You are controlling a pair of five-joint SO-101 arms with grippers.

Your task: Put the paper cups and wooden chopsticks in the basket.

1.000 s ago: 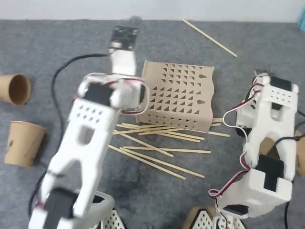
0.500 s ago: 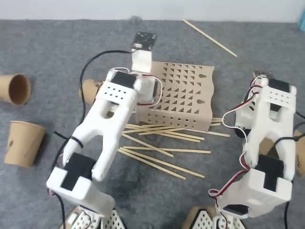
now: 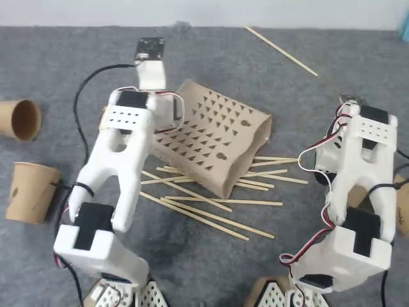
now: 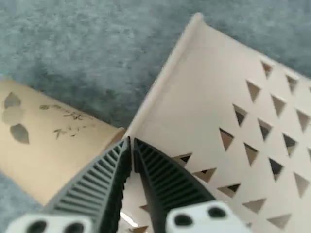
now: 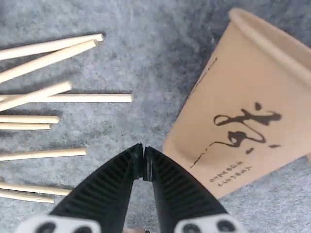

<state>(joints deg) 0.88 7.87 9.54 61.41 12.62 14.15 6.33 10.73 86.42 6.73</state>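
The tan basket with triangle cut-outs sits tilted at the table's middle, one side raised. My left gripper is shut on the basket at its rim corner, and a paper cup lies right beside it. Wooden chopsticks are scattered in front of the basket. My right gripper is shut and empty over the carpet, between chopstick ends and a paper cup on its side. Two more cups lie at the far left, one on its side and one nearer the front.
A single chopstick lies apart at the back right. The right arm stands over the cup at the right edge. Grey carpet covers the table, and the arms' perforated bases stand along the front edge.
The left arm swung right over the basket, then back left. The basket has turned and tipped up with it. The right arm has not moved.
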